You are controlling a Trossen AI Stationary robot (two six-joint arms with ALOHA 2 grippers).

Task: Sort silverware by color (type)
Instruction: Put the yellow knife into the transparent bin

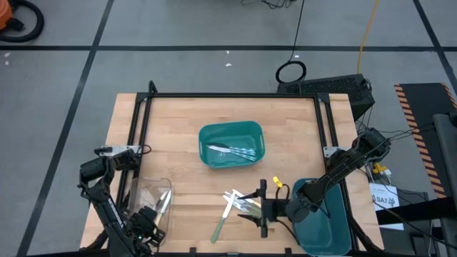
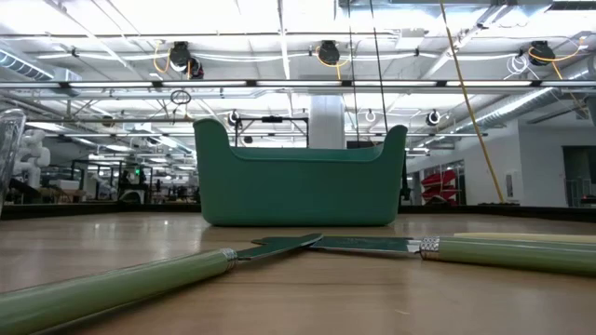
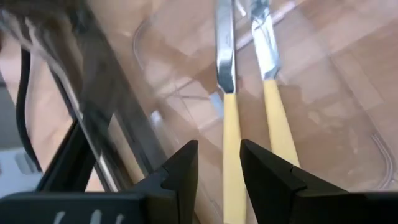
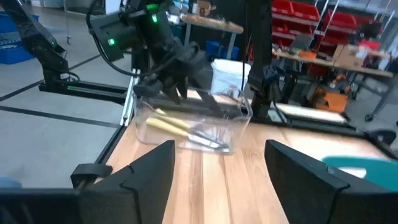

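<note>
Left pincer [image 3: 219,168] hung over the clear bin [image 1: 153,202] at the desk's [image 1: 178,114] near-left corner, its fingers spread narrowly on either side of a yellow-handled knife [image 3: 229,134] without visibly touching it; a second yellow-handled piece [image 3: 275,112] lay just beside. Right pincer [image 4: 219,163] was spread wide above the loose pile of silverware [image 1: 239,203] at the near middle of the desk, where pale and green-handled pieces [image 1: 221,227] crossed one another. Metal pieces [image 1: 232,150] already lay in the green tub [image 1: 230,132] at the centre, and a second teal bin [image 1: 325,228] sat under the right arm.

The likeliest trouble was at the pile: closing on overlapped handles could have pinched two pieces of different colours at once, or flicked a neighbour toward the desk's edge. On the left, pulling away carelessly might have caught the bin's thin wall and tipped or dragged it.
</note>
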